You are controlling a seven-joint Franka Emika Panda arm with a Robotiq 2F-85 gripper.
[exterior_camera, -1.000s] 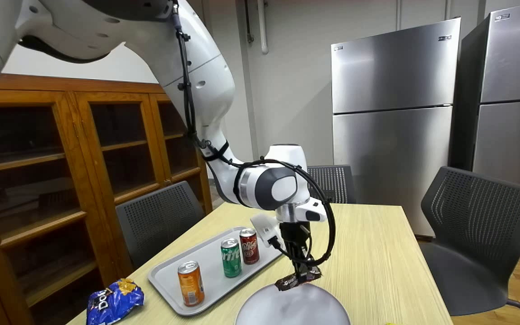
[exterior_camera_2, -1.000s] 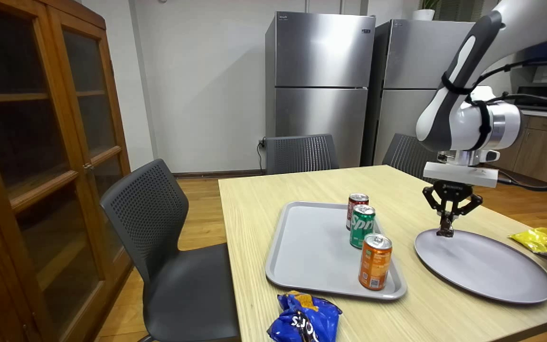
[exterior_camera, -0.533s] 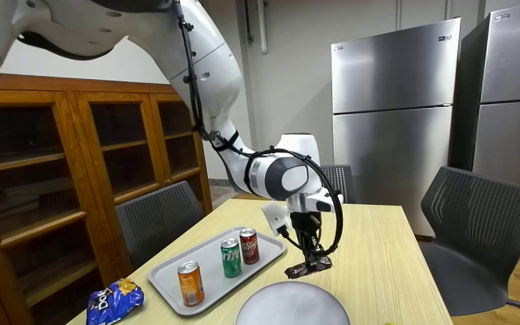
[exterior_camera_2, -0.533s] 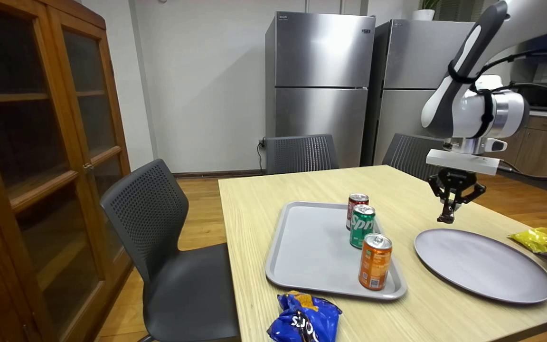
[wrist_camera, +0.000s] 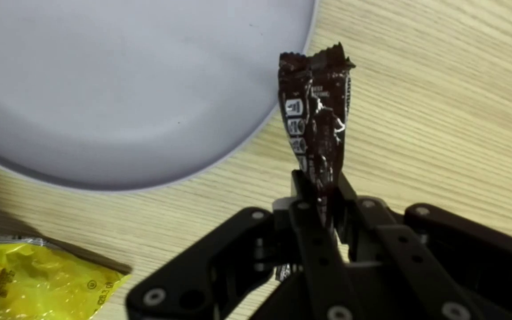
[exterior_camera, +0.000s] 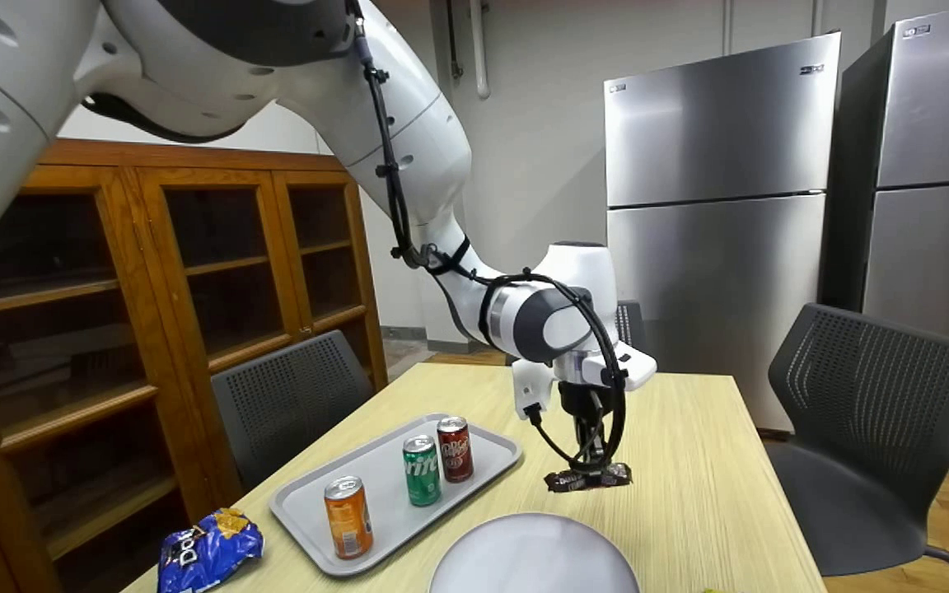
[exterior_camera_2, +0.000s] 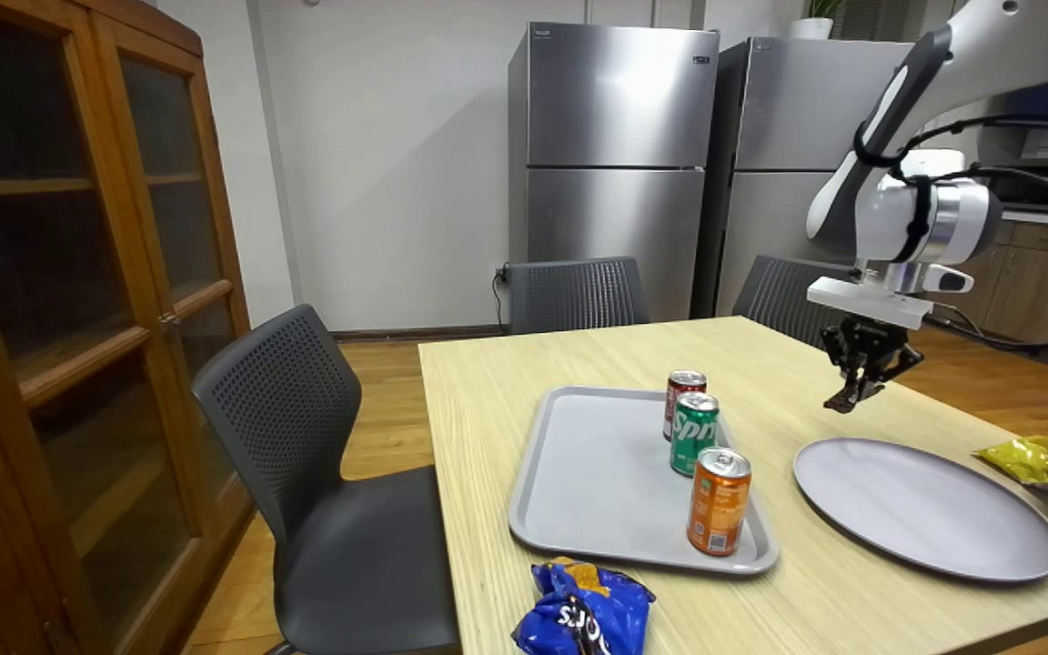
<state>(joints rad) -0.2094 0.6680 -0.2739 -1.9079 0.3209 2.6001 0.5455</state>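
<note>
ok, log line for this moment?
gripper: closed on candy bar | position: above table, not touching plate | tray: three upright cans

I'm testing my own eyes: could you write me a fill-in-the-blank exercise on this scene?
Of the plate, the tray and the wrapped bar, the gripper holds the ____.
The cans on the tray number ____.
The middle can is mainly ____.
The bag nearer the plate is mainly ____.

Missing words, in order: wrapped bar; three; green; yellow.
</note>
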